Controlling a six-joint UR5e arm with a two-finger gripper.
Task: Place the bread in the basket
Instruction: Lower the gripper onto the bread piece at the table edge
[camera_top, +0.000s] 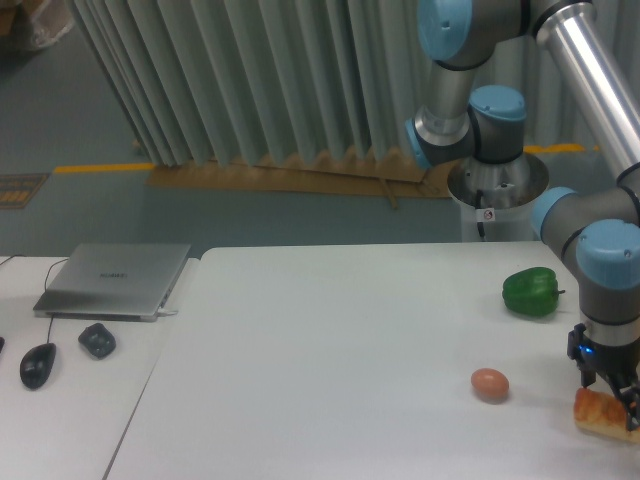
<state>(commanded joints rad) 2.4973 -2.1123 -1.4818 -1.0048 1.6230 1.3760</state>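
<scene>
Golden-orange bread (603, 413), one, under the end effector (612, 392), not gripped; one egg (489, 384), one pepper (530, 292).

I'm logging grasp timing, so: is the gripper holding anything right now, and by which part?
No, it is holding nothing. The gripper is down at the upper side of the bread, which lies on the table, but the fingers are open.

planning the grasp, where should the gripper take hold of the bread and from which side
Grip the bread across its narrow width near the middle, coming straight down from above. It lies flat on the table with its long axis running left to right, so the short sides suit the fingers. The gripper already hangs just over it; the egg lies clear to its left.
</scene>
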